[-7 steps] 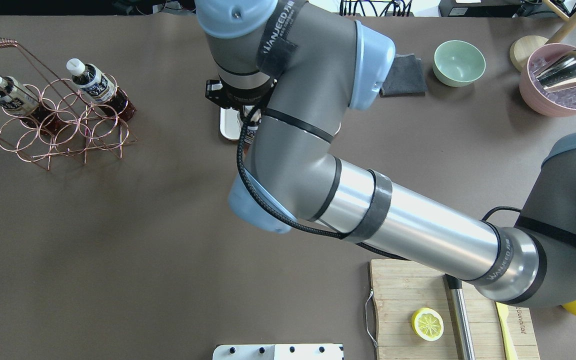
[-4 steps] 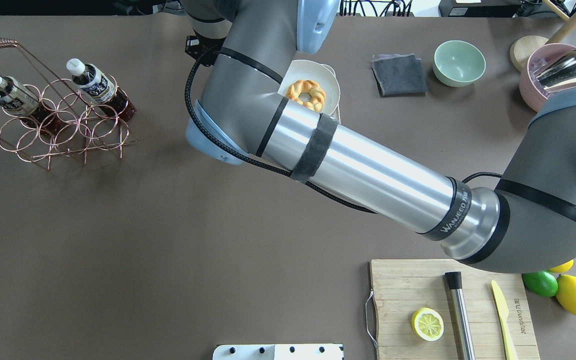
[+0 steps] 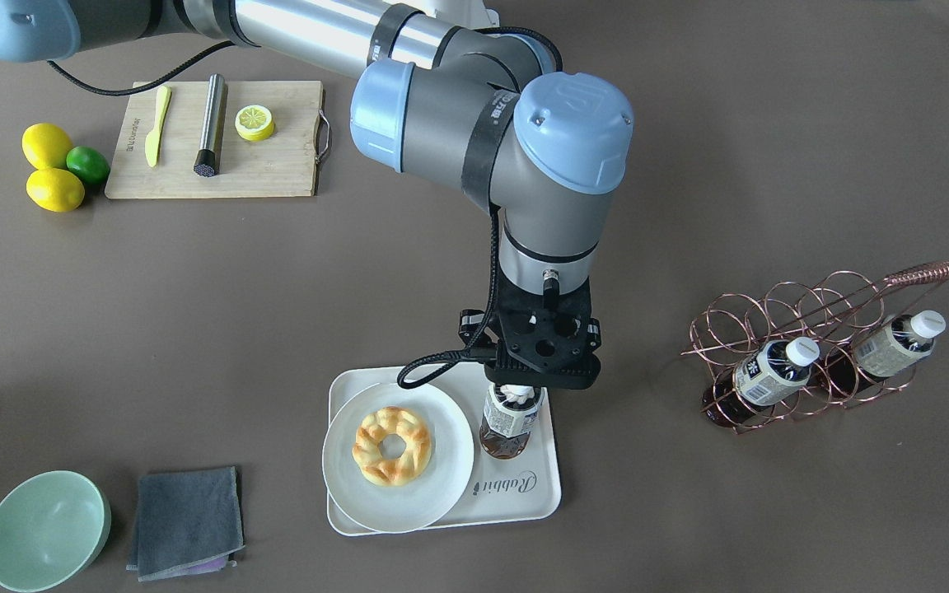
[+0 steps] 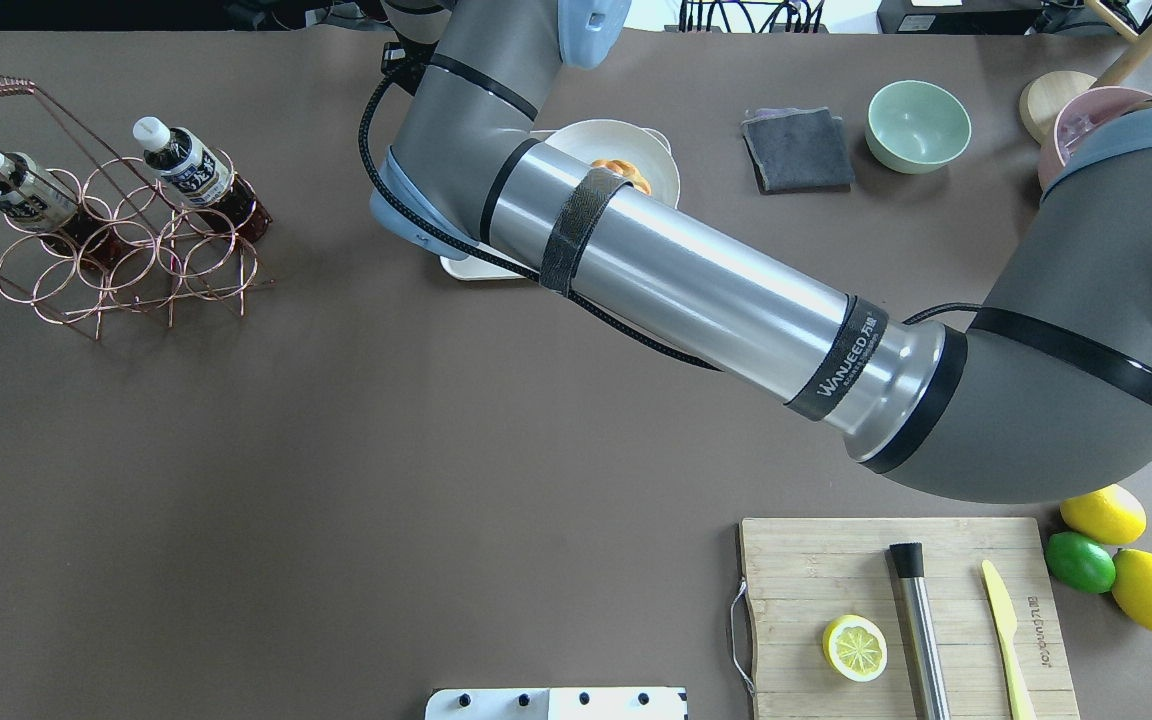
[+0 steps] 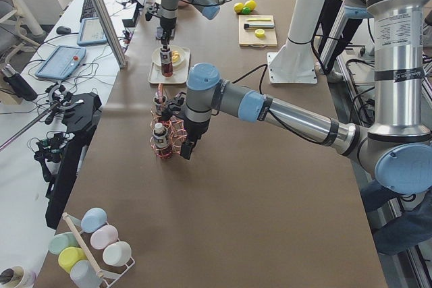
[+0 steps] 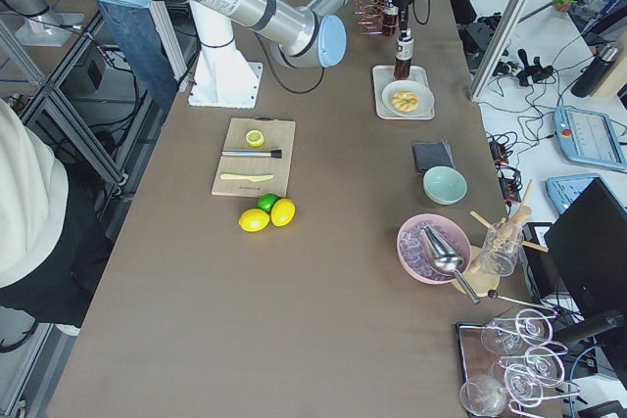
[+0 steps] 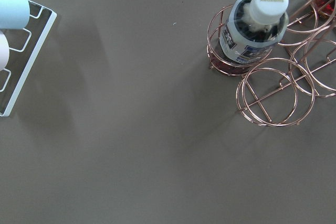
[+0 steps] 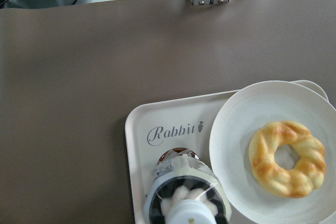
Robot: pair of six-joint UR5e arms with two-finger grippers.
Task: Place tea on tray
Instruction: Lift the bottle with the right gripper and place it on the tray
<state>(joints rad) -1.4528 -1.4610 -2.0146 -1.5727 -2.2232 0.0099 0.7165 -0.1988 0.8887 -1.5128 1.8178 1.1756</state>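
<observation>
A tea bottle point(image 3: 510, 424) with a white cap stands upright on the off-white "Rabbit" tray point(image 3: 516, 494), beside the plate. My right gripper point(image 3: 514, 399) hangs straight down over it and holds it by the neck; the gripper body hides the fingers. The right wrist view shows the bottle point(image 8: 186, 192) from above on the tray point(image 8: 142, 145). Two more tea bottles point(image 4: 186, 165) point(image 4: 21, 190) stand in the copper wire rack point(image 4: 126, 270). The left wrist view looks down on one of them point(image 7: 252, 30). My left gripper point(image 5: 184, 148) hangs near the rack; I cannot tell if it is open or shut.
A round white plate point(image 3: 441, 486) with a ring pastry point(image 3: 392, 445) fills the tray's other half. A grey cloth point(image 3: 186, 511) and green bowl point(image 3: 46, 531) lie nearby. The cutting board point(image 3: 277, 165), lemons and lime point(image 3: 90, 166) lie far off. My right forearm point(image 4: 696, 290) crosses the overhead view.
My right arm's elbow and forearm have swung toward the table's far side. The wrist has moved toward the top edge of the overhead view. The plate with the pastry, the lime and the lemons have come into sight.
</observation>
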